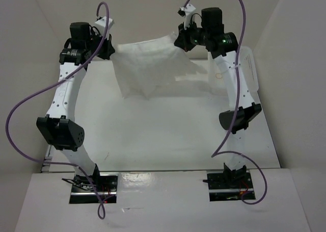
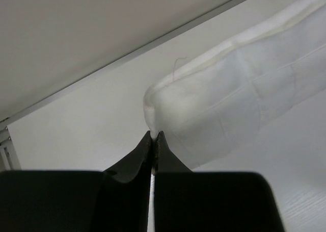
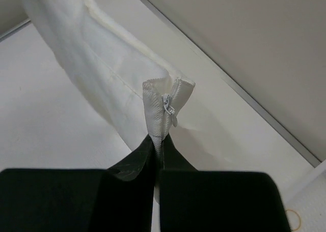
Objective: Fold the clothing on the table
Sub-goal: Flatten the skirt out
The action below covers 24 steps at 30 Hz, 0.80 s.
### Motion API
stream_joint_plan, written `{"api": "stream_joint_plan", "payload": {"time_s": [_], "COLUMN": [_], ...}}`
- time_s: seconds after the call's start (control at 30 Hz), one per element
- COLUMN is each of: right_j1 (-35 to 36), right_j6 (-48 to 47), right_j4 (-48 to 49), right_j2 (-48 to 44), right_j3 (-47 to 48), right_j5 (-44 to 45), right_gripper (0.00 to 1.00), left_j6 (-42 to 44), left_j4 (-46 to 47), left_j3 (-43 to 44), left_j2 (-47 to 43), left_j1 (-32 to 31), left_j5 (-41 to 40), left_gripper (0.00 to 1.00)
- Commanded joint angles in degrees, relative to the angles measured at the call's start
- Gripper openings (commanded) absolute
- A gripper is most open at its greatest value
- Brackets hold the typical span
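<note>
My left gripper [image 2: 154, 136] and right gripper [image 3: 159, 140] are each clamped shut on a corner of the clothing [image 1: 147, 69], hanging at upper centre; no fold is made yet

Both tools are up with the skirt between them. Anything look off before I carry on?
The clothing hangs lopsided: its lower edge droops to a point nearer the left tool, while the part below the right tool seems to trail onto the table. The right tool pinches right at the zipper. No damage shows.
</note>
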Motion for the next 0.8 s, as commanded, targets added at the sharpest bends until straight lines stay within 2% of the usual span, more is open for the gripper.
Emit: {"api": "stream_joint_plan", "payload": {"time_s": [0.0, 0.17, 0.3, 0.47, 0.63, 0.77], "right_j1": [4.4, 9.4, 9.4, 9.4, 9.4, 9.4], "right_j6": [-2.5, -5.1, -6.3, -8.4, -8.9, -8.9], "right_j4": [-1.1, -1.9, -3.8, -6.0, -7.2, -6.0], "right_j2": [-4.3, -12.5, -19.3, -26.6, -27.3, -24.3], "right_j3": [-4.4, -9.7, -14.7, -17.3, -19.5, -23.4], "right_j5": [4.3, 4.3, -0.8, -1.8, -2.5, -1.2], "right_gripper": [0.0, 0.0, 0.0, 0.0, 0.0, 0.0], "left_j6": [2.6, 4.4, 6.9, 10.1, 14.4, 15.0], "left_j4": [-3.1, -5.8, -9.9, -15.7, -21.7, -19.8], "left_j3": [-1.4, -1.4, -1.4, -0.3, -1.2, -10.3], "left_j2": [-3.1, -11.5, -19.0, -24.8, -27.1, -25.4], "left_j1": [0.0, 0.0, 0.0, 0.0, 0.7, 1.2], "left_j5": [0.9, 5.1, 12.5, 17.1, 22.1, 21.6], "left_gripper": [0.0, 0.0, 0.0, 0.0, 0.01, 0.03]}}
